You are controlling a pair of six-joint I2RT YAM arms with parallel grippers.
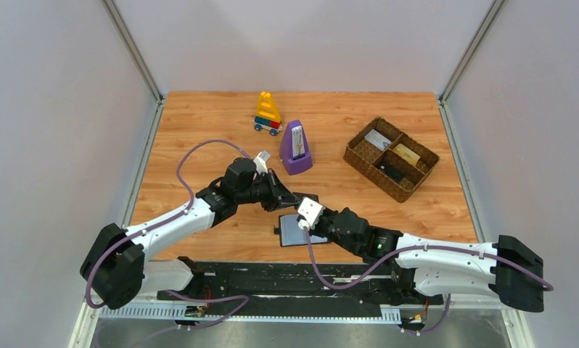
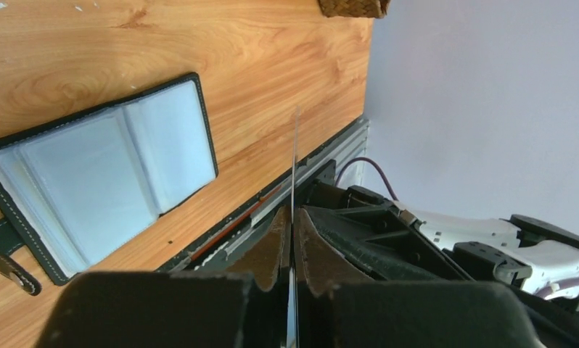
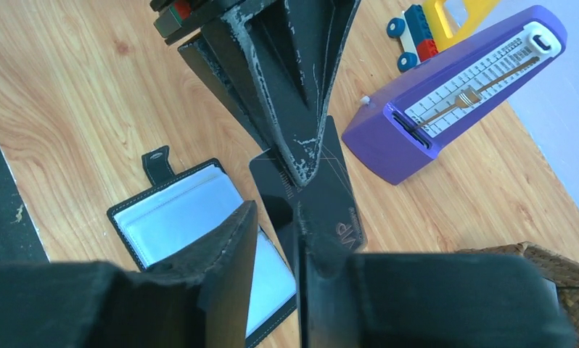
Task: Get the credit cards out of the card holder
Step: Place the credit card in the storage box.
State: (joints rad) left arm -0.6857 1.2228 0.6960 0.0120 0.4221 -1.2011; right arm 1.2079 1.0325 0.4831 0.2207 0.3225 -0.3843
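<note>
Two hands meet well above the wallet (image 3: 178, 210), which is spread flat on the bench (image 3: 69, 109). My left hand (image 3: 305, 170) is clamped on a black card (image 3: 334, 199); my right hand (image 3: 278, 214) gapes partway at the card's other end.

The wooden worktop (image 1: 199, 130) carries one flat black bifold card holder (image 1: 295, 230) showing two pale grey-blue panels, one purple wedge-shaped plastic metronome (image 1: 296, 148), one toy vehicle of yellow, red and blue blocks (image 1: 268, 114), and one brown woven divided tray (image 1: 372, 176) with three compartments. There are four small thin rectangular cards: one pale grey card (image 1: 378, 139), one yellow-orange card (image 1: 407, 154) and one dark card (image 1: 392, 172), each in its own compartment, and one black card with light print (image 3: 323, 196) outside the tray. Two white-and-black robot arms are in view, one left (image 1: 178, 221) and one right (image 1: 439, 261).
</note>
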